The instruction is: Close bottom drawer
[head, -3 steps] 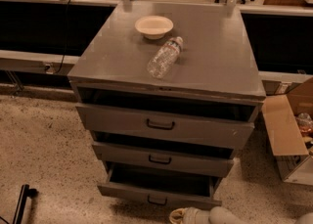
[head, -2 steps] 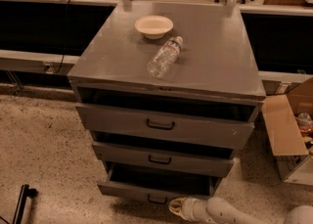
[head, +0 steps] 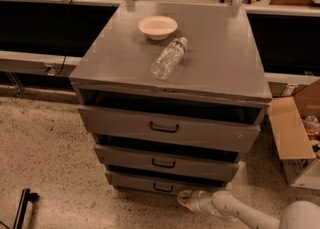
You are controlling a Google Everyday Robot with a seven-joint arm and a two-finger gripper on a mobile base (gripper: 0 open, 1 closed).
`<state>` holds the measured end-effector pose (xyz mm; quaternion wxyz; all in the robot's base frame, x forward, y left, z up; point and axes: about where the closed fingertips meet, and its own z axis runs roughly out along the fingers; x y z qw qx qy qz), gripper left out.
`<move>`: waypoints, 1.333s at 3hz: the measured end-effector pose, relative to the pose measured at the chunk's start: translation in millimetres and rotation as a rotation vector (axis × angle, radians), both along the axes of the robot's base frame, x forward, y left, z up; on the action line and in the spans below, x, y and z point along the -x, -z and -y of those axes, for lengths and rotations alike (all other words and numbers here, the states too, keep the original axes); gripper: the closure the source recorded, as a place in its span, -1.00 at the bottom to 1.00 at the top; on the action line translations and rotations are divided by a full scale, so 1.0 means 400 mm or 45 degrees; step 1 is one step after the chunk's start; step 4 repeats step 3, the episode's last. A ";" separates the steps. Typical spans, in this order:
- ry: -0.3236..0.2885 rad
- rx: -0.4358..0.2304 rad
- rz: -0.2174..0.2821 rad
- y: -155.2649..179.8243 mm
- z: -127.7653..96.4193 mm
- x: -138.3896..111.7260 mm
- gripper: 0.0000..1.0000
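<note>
The bottom drawer [head: 140,181] is the lowest of three grey cabinet drawers, with a small black bar handle [head: 162,188]. It stands slightly open, with a dark gap above its front panel. The middle drawer [head: 165,160] and the top drawer [head: 165,128] above it also stand partly open. My gripper [head: 186,199] comes in low from the bottom right on a white arm [head: 235,210]. Its tip is against the lower front of the bottom drawer, just right of the handle.
A white bowl [head: 157,26] and a clear plastic bottle [head: 169,58] lying on its side rest on the cabinet top [head: 215,58]. An open cardboard box [head: 295,138] stands on the floor at the right. A black object [head: 22,208] is at the lower left. Desks run behind the cabinet.
My arm has come in from the bottom right to the bottom drawer's front. The bottom drawer has slid inward and sticks out less than before.
</note>
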<state>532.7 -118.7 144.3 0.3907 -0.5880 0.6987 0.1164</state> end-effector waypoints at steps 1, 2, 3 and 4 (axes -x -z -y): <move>0.030 0.010 0.027 0.015 0.046 -0.075 1.00; 0.035 0.006 0.031 0.015 0.050 -0.071 1.00; 0.035 0.005 0.031 0.015 0.048 -0.069 1.00; 0.035 0.005 0.031 0.015 0.048 -0.069 1.00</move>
